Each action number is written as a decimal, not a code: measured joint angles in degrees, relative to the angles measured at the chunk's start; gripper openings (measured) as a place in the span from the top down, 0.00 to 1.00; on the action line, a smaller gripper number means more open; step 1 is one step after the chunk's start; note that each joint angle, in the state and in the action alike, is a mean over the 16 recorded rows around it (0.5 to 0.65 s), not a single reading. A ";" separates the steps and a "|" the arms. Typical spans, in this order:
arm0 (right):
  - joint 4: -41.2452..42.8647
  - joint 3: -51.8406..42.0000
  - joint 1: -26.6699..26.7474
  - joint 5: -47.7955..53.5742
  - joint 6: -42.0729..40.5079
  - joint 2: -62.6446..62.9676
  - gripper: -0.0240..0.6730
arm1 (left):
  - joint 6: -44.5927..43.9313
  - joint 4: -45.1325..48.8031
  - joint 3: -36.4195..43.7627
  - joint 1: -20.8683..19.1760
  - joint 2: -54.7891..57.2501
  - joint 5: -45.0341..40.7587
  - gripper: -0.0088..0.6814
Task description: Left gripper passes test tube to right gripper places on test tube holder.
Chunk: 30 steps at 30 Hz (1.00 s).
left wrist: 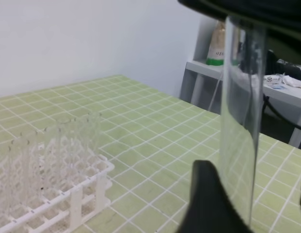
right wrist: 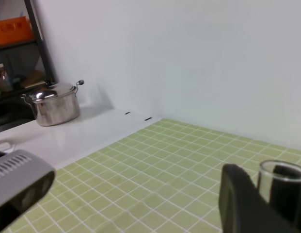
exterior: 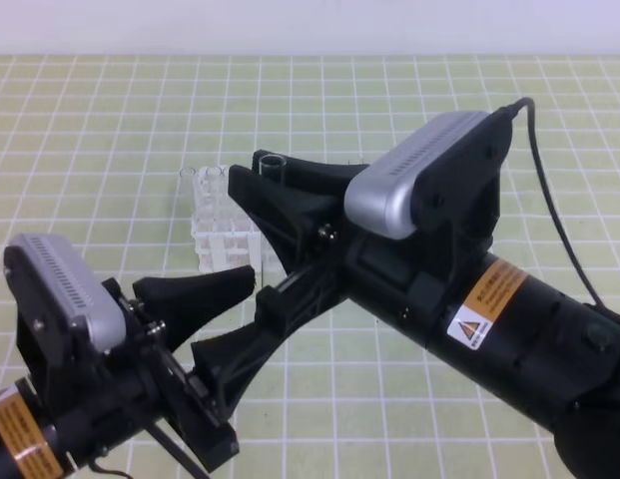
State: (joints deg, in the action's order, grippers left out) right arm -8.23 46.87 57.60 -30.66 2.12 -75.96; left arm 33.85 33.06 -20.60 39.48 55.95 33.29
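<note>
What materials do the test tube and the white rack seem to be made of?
The test tube: clear colourless glass or hard plastic, glossy. The tile grid shows through it, bent; which of the two, I cannot tell.
The test tube holder: white moulded plastic, slightly translucent, smooth, judging by its thin lattice bars and soft sheen.

Wide bare mat (exterior: 110, 110) all round, only the rack (exterior: 222, 239) with tubes (exterior: 202, 195) in the way.
</note>
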 joint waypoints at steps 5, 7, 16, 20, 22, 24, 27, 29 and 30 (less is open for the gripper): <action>-1.35 0.00 -0.07 1.01 -2.63 0.67 0.83 | 0.09 2.03 0.00 0.01 -1.45 -0.43 0.51; -2.35 0.00 -0.07 1.83 -4.21 1.25 0.83 | 1.22 3.73 0.01 0.01 -2.96 -1.66 0.57; -7.04 0.00 -0.07 7.59 -11.71 5.29 0.83 | 16.38 20.72 0.09 0.00 -16.34 -11.06 0.89; -8.36 0.00 -0.07 10.12 -13.59 6.97 0.83 | 29.94 33.00 0.73 0.00 -25.18 -15.41 0.96; -8.51 0.00 -0.07 11.11 -13.94 7.53 0.83 | 37.38 39.56 1.41 0.01 -29.43 -17.04 0.98; -8.51 0.00 -0.07 11.96 -14.16 7.95 0.83 | 44.52 45.89 2.35 0.01 -33.34 -18.21 0.98; -8.51 0.00 -0.07 13.06 -14.46 8.34 0.83 | 53.72 54.22 4.47 0.02 -38.16 -19.42 0.99; -8.51 0.00 -0.07 13.66 -14.65 8.47 0.83 | 58.93 58.72 6.19 0.03 -40.68 -20.08 0.99; -8.51 0.00 -0.07 13.92 -14.74 8.50 0.83 | 60.98 60.34 7.17 0.02 -41.65 -20.40 0.99</action>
State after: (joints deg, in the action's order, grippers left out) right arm -16.75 46.87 57.53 -16.74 -12.62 -67.46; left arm 94.82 93.39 -13.42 39.51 14.30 12.89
